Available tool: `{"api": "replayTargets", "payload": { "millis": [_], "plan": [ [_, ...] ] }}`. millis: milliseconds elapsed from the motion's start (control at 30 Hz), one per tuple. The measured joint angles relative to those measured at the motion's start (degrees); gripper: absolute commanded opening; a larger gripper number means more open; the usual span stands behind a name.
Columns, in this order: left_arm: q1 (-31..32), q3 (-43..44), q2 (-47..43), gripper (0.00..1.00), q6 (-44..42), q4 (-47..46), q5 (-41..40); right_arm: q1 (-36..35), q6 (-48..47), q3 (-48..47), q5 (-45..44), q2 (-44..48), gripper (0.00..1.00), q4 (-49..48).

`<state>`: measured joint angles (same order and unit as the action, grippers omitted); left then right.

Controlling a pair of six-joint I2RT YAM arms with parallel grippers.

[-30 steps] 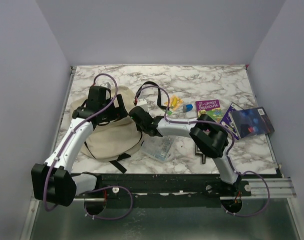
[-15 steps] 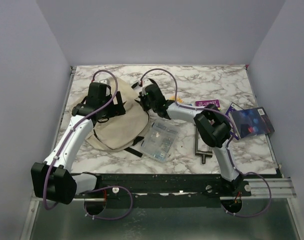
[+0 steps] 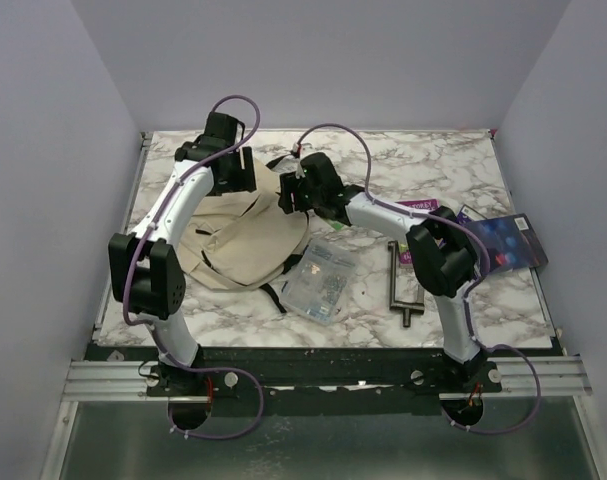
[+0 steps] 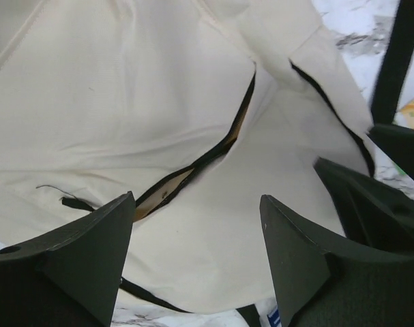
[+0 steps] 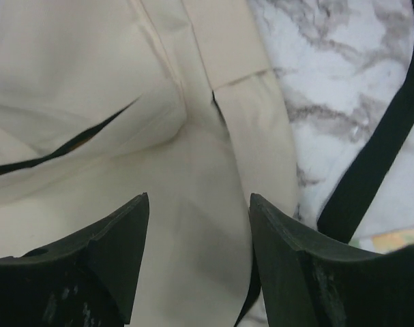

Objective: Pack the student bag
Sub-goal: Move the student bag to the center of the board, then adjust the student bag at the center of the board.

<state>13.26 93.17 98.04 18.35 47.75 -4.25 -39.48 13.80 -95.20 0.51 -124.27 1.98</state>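
The student bag (image 3: 245,240), cream fabric with black straps, lies flat on the left half of the marble table. My left gripper (image 3: 235,182) hovers over its far edge, jaws open, with only fabric below them (image 4: 196,204). A black zip line (image 4: 193,170) gapes a little and shows a tan lining. My right gripper (image 3: 289,195) is at the bag's far right corner, open above the cream cloth (image 5: 198,201), beside a black strap (image 5: 377,163). Neither gripper holds anything.
A clear plastic pouch (image 3: 321,280) lies just right of the bag. A metal tool (image 3: 398,285) sits to its right. A dark blue book (image 3: 501,243) and a purple book (image 3: 423,206) lie at the right. Grey walls enclose the table.
The left arm has swung back to the bag's far edge. The bag has spread toward the right. The right gripper closed, then opened again at the bag's corner.
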Motion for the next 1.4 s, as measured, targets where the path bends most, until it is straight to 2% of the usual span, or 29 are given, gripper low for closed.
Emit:
{"api": "replayTargets", "payload": {
  "millis": [67,133,233,433,567,600,700,733,867,967,1100,1167,1400],
  "plan": [
    [0.0,1.0,3.0,0.81,-0.7,0.8,-1.2,-0.1,3.4,3.8,0.0,3.1,0.65,0.4],
    [0.1,1.0,4.4,0.81,-1.5,2.1,-2.6,-0.1,7.5,7.8,0.5,6.3,0.65,0.2],
    [0.7,0.8,5.3,0.74,-2.7,2.6,-4.7,-0.2,12.7,12.1,2.6,9.3,0.64,-1.7],
    [3.1,0.9,8.5,0.73,-3.9,2.6,-8.7,-0.3,22.7,18.4,8.5,9.7,0.57,-8.8],
    [3.9,1.0,11.9,0.73,-4.3,2.6,-11.2,-1.2,26.7,19.0,10.7,9.5,0.54,-11.1],
    [4.0,1.0,12.5,0.72,-4.3,2.7,-11.6,-1.4,27.6,19.0,11.1,9.5,0.54,-12.2],
    [4.0,1.3,14.1,0.53,-4.3,2.9,-11.9,-1.8,31.0,19.5,11.6,9.5,0.55,-15.5],
    [4.0,1.5,14.6,0.53,-4.5,3.1,-11.8,-1.9,32.6,19.8,11.6,9.5,0.56,-16.5],
    [3.4,2.0,14.9,0.6,-3.4,3.6,-8.5,-2.1,40.5,21.0,10.6,9.4,0.58,-18.5],
    [3.2,1.8,13.6,0.73,-2.7,3.8,-6.0,-2.1,46.3,20.8,9.5,8.6,0.62,-20.3],
    [2.6,-1.2,6.6,0.83,-2.4,3.0,-2.8,-2.0,51.6,17.1,9.1,4.0,0.78,-20.8],
    [2.1,-1.5,2.9,0.88,-2.3,3.2,-1.2,-1.8,53.2,14.3,9.0,1.0,0.81,-20.6],
    [1.4,-4.3,-10.6,0.89,-1.9,2.2,0.3,-1.7,56.4,1.4,8.8,-8.4,0.79,-17.3]
  ]
}}
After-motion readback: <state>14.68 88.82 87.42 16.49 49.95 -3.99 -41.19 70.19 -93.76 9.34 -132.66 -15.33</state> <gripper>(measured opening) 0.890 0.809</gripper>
